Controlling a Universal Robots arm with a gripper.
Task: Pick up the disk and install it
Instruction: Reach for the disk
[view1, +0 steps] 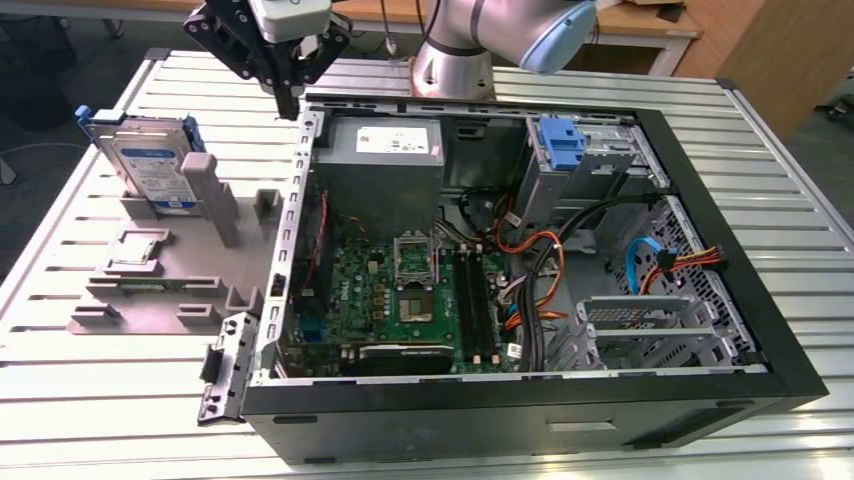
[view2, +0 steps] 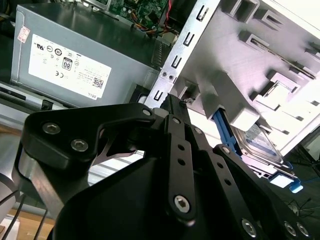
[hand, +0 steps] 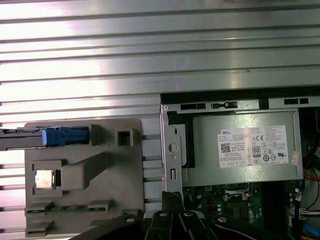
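Observation:
The disk (view1: 144, 165), silver with a white-and-blue label and blue rails, stands on edge in a slot of the grey holder (view1: 174, 285) at the exterior view's left. It appears edge-on in the first wrist view (hand: 57, 136) and partly behind a grey post in the second wrist view (view2: 261, 143). My gripper (view1: 287, 100) hangs above the back left corner of the open computer case (view1: 694, 250), to the right of the disk and apart from it. Its black fingers meet at the tip in both wrist views (view2: 172, 102) (hand: 170, 199), shut with nothing between them.
A small silver chip (view1: 139, 251) lies on the grey holder. Inside the case are the grey power supply (view1: 380, 150), the green motherboard (view1: 400, 295), cables, and a blue bracket (view1: 562, 145) in the drive bay at the back right. The case rests on a ribbed metal table (view1: 107, 400).

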